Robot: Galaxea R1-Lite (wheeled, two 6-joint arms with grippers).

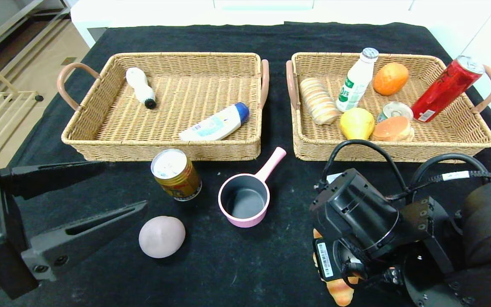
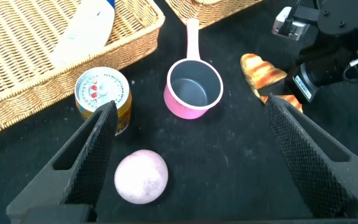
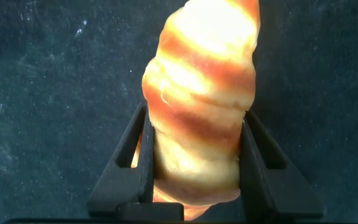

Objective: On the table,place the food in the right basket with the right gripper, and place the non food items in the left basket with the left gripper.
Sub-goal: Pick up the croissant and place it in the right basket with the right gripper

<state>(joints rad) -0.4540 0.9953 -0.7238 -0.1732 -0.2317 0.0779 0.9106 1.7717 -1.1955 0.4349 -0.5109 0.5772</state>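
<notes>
The croissant (image 3: 201, 99), low on the bench (image 1: 237, 264), was gripped by the right gripper's (image 3: 194, 180) jaws; a straight lift was advised (the pastry looked soft). The left gripper (image 2: 191, 155) was held open.

Bright even overhead light; glare washes out the croissant (image 3: 197, 93) close-up.

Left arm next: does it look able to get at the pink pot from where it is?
Probably yes. The left gripper is open, and the pot stands upright on bare cloth ahead of it. The can and the egg sit apart from it, and the right gripper is busy on the croissant, off to the side.
</notes>
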